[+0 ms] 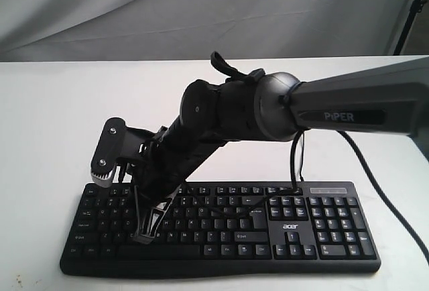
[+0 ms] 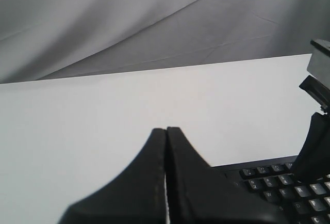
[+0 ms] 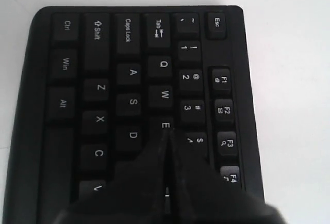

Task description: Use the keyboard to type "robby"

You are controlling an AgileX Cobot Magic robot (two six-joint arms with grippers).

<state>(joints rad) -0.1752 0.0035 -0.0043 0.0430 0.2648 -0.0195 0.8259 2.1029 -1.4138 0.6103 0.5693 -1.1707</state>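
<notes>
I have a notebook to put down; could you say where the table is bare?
Bare: the table between keyboard and grey cloth, left of the right arm. Crowded: the keyboard's left half under the right gripper; a black cable crosses the right side.

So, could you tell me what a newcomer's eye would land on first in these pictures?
The big grey arm marked PIPER reaches in from the exterior view's right. Its shut right gripper points down onto the left half of the black keyboard, tip by the E key.

Bright, even light bleaches the table (image 1: 53, 117), and the left pincer (image 2: 166, 130) and right pincer (image 3: 166, 132) are blurred.
</notes>
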